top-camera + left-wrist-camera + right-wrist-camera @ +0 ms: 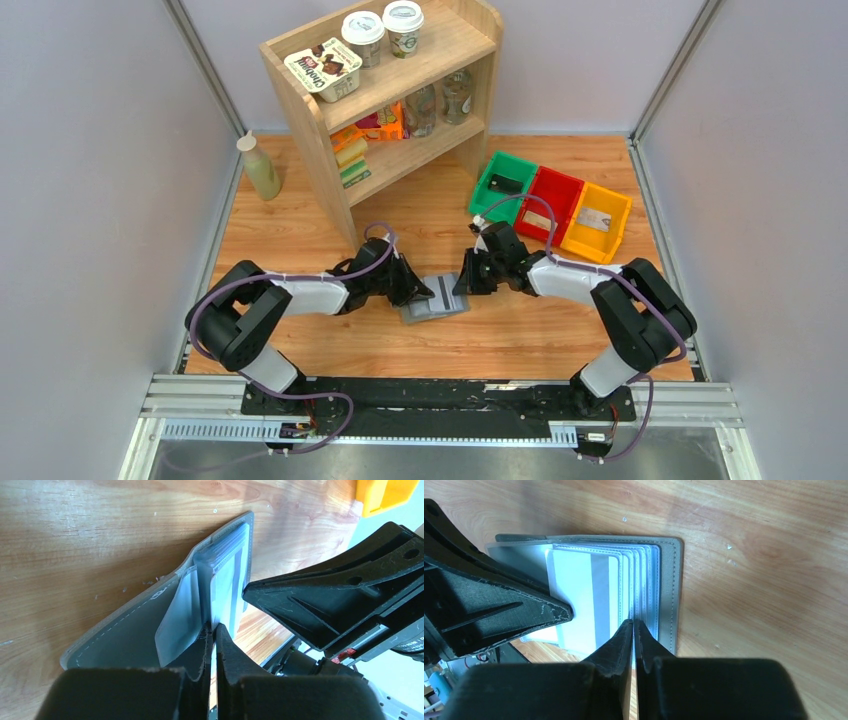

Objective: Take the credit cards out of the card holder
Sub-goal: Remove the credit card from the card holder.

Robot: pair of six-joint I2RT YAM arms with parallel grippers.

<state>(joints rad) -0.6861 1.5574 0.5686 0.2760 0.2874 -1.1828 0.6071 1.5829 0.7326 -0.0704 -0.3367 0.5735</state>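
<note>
Plainly, card holder (670, 590) contains pale credit cards (579, 595)

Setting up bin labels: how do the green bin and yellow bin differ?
The green bin holds a small dark item; the yellow bin holds a pale flat item. Green sits at the row's left end, nearest the shelf; yellow at the right end. Both are open-topped and flank the red bin.
</note>
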